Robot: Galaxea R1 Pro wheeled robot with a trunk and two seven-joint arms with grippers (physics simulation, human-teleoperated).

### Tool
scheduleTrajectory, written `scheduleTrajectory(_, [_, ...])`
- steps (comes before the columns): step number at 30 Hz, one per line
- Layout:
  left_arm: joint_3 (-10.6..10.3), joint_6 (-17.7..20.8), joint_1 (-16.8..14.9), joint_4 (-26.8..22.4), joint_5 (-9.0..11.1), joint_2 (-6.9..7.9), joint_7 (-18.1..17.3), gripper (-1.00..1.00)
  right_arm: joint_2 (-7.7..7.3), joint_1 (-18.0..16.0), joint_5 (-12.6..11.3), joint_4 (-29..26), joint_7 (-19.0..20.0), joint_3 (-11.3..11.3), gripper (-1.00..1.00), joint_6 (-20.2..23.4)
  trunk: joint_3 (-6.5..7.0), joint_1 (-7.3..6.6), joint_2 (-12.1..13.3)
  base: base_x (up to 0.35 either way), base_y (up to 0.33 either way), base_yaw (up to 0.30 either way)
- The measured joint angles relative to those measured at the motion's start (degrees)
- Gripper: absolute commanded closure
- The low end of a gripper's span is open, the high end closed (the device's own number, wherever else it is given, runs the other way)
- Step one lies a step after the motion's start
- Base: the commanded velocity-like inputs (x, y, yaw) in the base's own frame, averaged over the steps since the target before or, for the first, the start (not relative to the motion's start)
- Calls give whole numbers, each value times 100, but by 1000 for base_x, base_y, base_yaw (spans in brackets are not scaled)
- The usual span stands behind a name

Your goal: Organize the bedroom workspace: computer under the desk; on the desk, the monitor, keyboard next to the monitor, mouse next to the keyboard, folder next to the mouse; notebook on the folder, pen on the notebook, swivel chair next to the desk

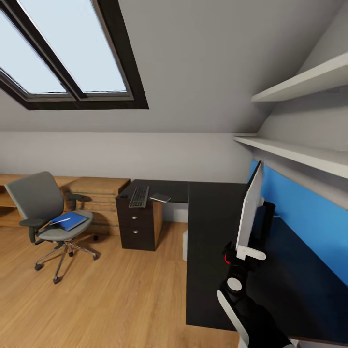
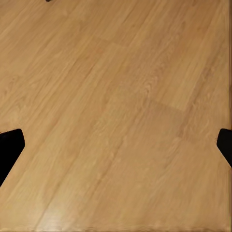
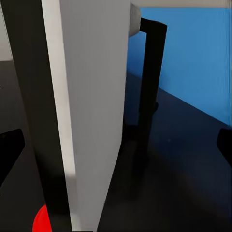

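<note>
Reaching over the near desk edge: right arm [image 1: 251, 309], dark forearm with white panels, stretched toward the monitor's lower edge.
Right gripper [image 3: 116, 145]: fingertips [image 3: 9, 147] dark at both edges of the right wrist view, spread wide; the monitor's edge stands between them. Contact with the panel cannot be told.
Left gripper [image 2: 116, 145]: fingertips [image 2: 8, 145] far apart at the edges of the left wrist view, nothing between them; wooden floor [image 2: 116, 106] beyond.
Monitor [image 1: 250, 212]: upright on the desk, seen nearly edge-on, pale grey back, dark stand [image 3: 147, 72] behind it, close to the blue wall panel [image 1: 309, 217].
Desk [image 1: 212, 251]: black, L-shaped, running along the right wall and turning left at the far end.
Drawer unit [image 1: 137, 227]: dark fronts, wood side, under the desk's far left end.
Keyboard [image 1: 139, 196]: flat on the far left end of the desk, well apart from the monitor.
Small grey flat item [image 1: 160, 197]: just beside the keyboard; identity unclear.
Swivel chair [image 1: 50, 217]: grey, on the floor left of the desk, well apart from it.
Folder [image 1: 70, 221]: blue, on the chair seat, a thin pale item lying across it.
Far side: skylight [image 1: 63, 53] in the sloped ceiling; white shelves [image 1: 299, 154] on the right wall.
</note>
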Motion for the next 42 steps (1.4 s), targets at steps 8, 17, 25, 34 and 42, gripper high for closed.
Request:
scheduleTrajectory(8, [1,3,0,-1,4,2,-6,-100,0,0,-6,0,0,0,-100,5,0,-2,0,-110,-107,0])
scheduleTrajectory(17, [-1,2,0,0,1,2,-11,-100,1,0,-2,0,1,9,-100,5,0,-2,0,-4,-67,0])
scheduleTrajectory(25, [-2,3,0,0,0,2,-14,-100,1,0,-6,0,0,9,-100,6,0,-2,0,-5,-295,0])
scheduleTrajectory(34, [-2,3,0,1,0,2,-16,-100,1,0,-5,0,0,9,-100,6,0,-2,0,0,-320,0])
scheduleTrajectory(42, [0,3,0,-1,7,9,-14,-100,9,0,-7,0,0,9,-100,6,0,-3,0,0,-115,0])
